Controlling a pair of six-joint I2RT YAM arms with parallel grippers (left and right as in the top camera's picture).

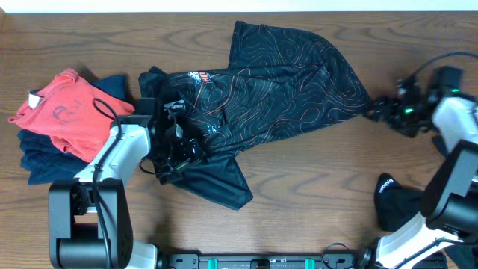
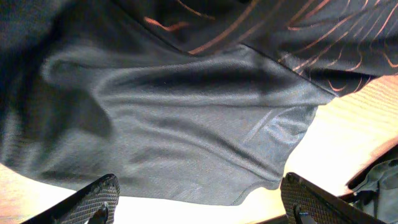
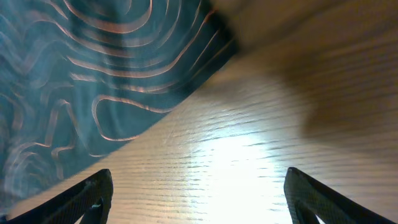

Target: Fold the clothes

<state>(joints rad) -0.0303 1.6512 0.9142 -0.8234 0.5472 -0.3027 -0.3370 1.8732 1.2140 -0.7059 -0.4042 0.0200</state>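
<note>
Quick count of what's on the wooden bench (image 1: 314,172): 1 black T-shirt w/ thin orange-white contour lines (image 1: 276,82), 1 small black cloth bundle w/ a tiny white mark (image 1: 392,200), and 1 pile of clothes on the left. 2 arms, 2 end effectors.

The black T-shirt sits roughly mid-bench, spread out but rumpled, not folded. Its wide patterned part fans toward the right and back. A patch of white lettering w/ a bit of red (image 1: 200,76) shows near its left end. One plain black sleeve (image 1: 216,179) sticks out toward the front edge, lying flat on the wood.

Left end effector (image 1: 175,146) is over the shirt's left part, right where that sleeve joins the body. In the left wrist view it's (image 2: 199,199) released, w/ its 2 fingers (image 2: 93,199) spread wide at the bottom corners and the plain sleeve fabric (image 2: 186,130) ahead of them. Nothing is pinched afaict.

Right end effector (image 1: 377,108) is at the shirt's far right corner, just beside the fabric edge. In the right wrist view it's (image 3: 199,193) also released. Its 2 fingers (image 3: 87,199) are wide apart w/ bare wood between them, and the patterned cloth (image 3: 81,81) fills the upper left.

The left pile has 1 coral-red garment (image 1: 67,112) on top of dark navy garments (image 1: 45,157). Can't tell how many navy ones are in there. The black bundle is near the front right corner, beside the right arm's base, well apart from the T-shirt.
</note>
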